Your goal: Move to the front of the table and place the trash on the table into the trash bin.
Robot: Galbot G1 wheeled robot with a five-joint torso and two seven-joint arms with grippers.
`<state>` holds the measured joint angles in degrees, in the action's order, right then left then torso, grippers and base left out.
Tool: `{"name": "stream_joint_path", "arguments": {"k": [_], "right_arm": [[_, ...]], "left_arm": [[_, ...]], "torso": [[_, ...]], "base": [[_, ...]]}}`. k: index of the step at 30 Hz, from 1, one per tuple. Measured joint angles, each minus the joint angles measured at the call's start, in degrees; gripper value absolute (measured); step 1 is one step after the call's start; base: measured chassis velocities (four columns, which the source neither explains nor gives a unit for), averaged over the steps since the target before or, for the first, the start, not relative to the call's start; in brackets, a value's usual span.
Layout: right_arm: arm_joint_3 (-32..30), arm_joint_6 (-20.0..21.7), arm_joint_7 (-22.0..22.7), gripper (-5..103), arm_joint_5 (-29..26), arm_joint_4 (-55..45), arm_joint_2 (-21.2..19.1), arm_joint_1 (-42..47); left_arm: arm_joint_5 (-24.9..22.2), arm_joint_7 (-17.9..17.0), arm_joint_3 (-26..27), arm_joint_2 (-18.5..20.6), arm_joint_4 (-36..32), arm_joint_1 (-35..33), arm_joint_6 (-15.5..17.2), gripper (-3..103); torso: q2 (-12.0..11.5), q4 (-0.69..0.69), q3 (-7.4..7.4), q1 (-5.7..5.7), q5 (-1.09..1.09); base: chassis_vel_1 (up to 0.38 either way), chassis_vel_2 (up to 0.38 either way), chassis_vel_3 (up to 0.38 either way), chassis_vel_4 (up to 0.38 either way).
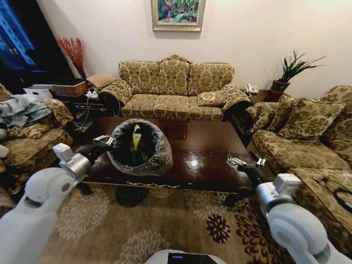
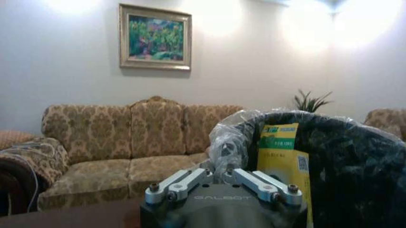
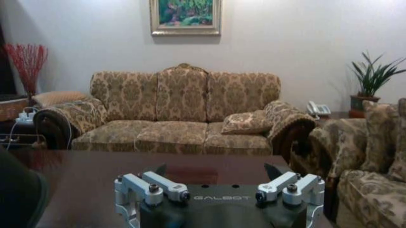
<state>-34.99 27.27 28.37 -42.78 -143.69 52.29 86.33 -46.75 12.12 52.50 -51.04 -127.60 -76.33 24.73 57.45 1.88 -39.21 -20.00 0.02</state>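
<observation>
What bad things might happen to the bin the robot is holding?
The left gripper grips only the crinkly bag at the rim of the trash bin, so the bag might slip or tear. The bin looks tipped over the table, so the yellow-green wrapper inside might slide out. The right gripper is open, not helping.

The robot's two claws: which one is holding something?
The left gripper. Its fingers are pinched on the rim of the trash bin, held tilted over the table. The right gripper hovers open above the tabletop, empty.
</observation>
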Motion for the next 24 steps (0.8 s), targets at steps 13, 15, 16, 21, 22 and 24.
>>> {"name": "stream_joint_path", "arguments": {"k": [13, 15, 16, 21, 22, 24], "right_arm": [[4.4, -0.6, 0.1, 100, 0.0, 1.7, -0.5, -1.4], [4.8, -0.6, 0.1, 100, 0.1, 1.7, -0.2, -1.5], [5.2, -0.6, 0.0, 100, 0.3, 1.8, 0.2, -1.7], [6.2, -0.5, -0.2, 100, 1.6, 2.1, 1.0, -2.0], [6.3, -0.5, -0.2, 100, 1.8, 2.2, 1.1, -2.1], [6.9, -0.5, -0.2, 100, 2.3, 2.5, 1.1, -2.5]], "left_arm": [[1.3, 1.6, 3.1, -7.2, -2.4, -3.2, -0.7, 3], [1.4, 1.6, 3.2, -7.2, -2.5, -3.2, -0.7, 3], [1.6, 1.6, 3.2, -7.3, -2.9, -3.2, -0.7, 3], [3.0, 1.7, 2.0, -8.1, -4.3, -3.1, -0.4, 3], [3.2, 1.7, 1.8, -8.1, -4.4, -3.1, -0.3, 3], [3.9, 1.7, 1.3, -8.3, -4.5, -3.1, -0.2, 3]], "torso": [[0.0, 0.03, -0.02, -0.03, -0.02], [0.0, 0.03, -0.02, -0.03, -0.02], [0.0, 0.02, -0.01, -0.03, -0.02], [0.0, -0.01, -0.01, -0.02, -0.01], [0.0, -0.01, -0.01, -0.02, -0.01], [0.0, -0.01, -0.02, -0.04, -0.01]], "base": [[0.184, -0.177, -0.179, 0.18], [0.171, -0.125, -0.146, 0.119], [0.171, -0.096, -0.157, 0.119], [0.15, -0.062, -0.172, 0.04], [0.153, -0.033, -0.166, 0.0], [0.152, 0.007, -0.172, -0.016]]}}
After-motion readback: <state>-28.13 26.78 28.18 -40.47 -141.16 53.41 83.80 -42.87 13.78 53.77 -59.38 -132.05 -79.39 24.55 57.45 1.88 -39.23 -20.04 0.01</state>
